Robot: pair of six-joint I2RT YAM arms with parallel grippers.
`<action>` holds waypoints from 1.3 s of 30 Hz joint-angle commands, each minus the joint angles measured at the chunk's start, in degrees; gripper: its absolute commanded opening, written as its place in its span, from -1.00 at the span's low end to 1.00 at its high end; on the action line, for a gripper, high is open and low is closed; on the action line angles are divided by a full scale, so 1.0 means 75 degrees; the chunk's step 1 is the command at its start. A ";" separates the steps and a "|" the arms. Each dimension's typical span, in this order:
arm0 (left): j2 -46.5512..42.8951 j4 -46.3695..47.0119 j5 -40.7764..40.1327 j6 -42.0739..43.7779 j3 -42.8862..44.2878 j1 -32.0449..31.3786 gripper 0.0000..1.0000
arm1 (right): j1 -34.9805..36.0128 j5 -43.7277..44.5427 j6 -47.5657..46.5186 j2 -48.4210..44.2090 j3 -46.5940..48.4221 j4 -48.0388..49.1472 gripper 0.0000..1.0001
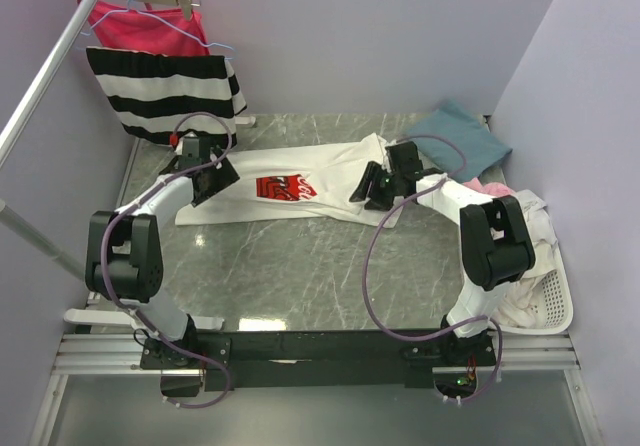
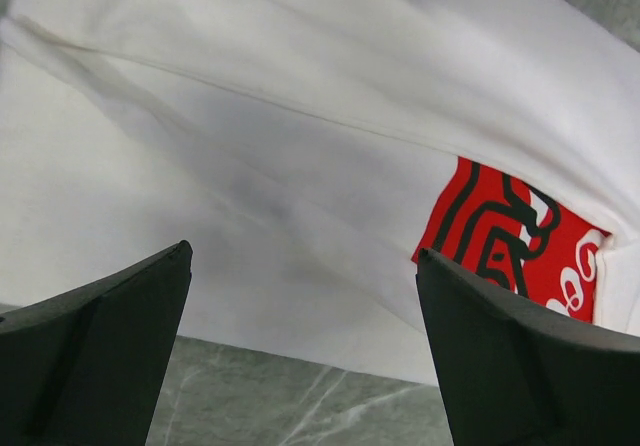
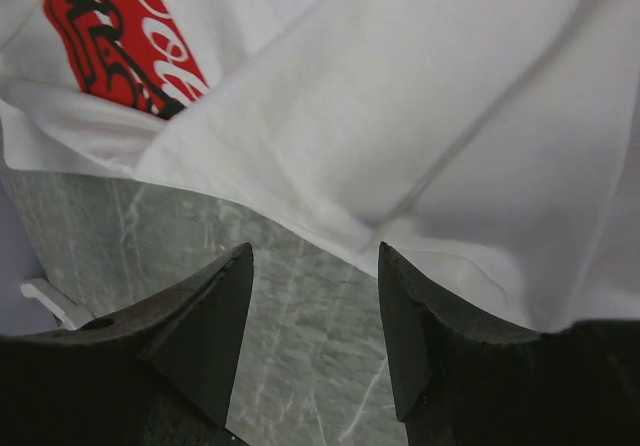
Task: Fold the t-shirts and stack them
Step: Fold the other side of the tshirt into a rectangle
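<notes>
The white shirt (image 1: 335,171) lies flat on the bench (image 1: 300,276), towards its far side, already narrowed into a long band whose long axis runs left to right, tilted a little so that the right end sits farther back than the left. The red logo (image 1: 286,187) faces up near the middle of the band. The left arm (image 1: 165,198) has its jaws over the left end and the right arm (image 1: 440,188) has its jaws over the right end, so each arm is nearest to its own end and the band stretches between them. The left jaws stand wide apart with nothing between them; in the left wrist view the cloth spreads ahead of them and its near edge crosses the gap. The right jaws are also parted and empty, with bare bench between them and the shirt's near edge just ahead. The next fold probably shortens the band, end towards end, so either arm could start from where it hangs. A blue shirt (image 1: 460,138) lies folded at the far right corner, and pale shirts (image 1: 525,221) fill the basket (image 1: 555,301) on the right.
</notes>
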 commanded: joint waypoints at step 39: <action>0.0777 -0.0168 0.0452 0.0426 0.0722 -0.0049 0.99 | 0.0209 0.0827 -0.0349 0.0962 0.2668 -0.0453 -0.85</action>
